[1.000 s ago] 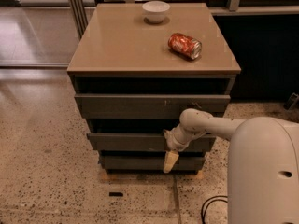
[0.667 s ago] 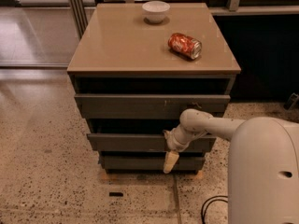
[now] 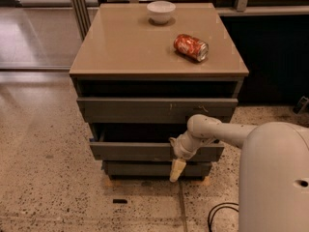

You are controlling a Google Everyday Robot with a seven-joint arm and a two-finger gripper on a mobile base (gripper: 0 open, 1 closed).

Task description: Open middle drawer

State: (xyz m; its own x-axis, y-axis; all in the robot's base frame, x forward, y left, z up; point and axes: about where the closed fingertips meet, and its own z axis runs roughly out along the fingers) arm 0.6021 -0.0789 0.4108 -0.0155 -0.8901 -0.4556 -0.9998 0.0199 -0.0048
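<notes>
Pale-tipped tool (image 3: 177,168) at the wide, shallow dark grey-brown middle drawer (image 3: 130,152), second of three, standing slightly out.
The tool is fully open; we cannot tell whether it has hold. Risk, we judge: flat handleless front; a weak hook could slip off mid-pull.

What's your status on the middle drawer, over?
Gripper low against middle drawer front, right of centre, pointing down. Drawer looks out a little, not fully open. Can and bowl on cabinet top, out of the drawer's path.
</notes>
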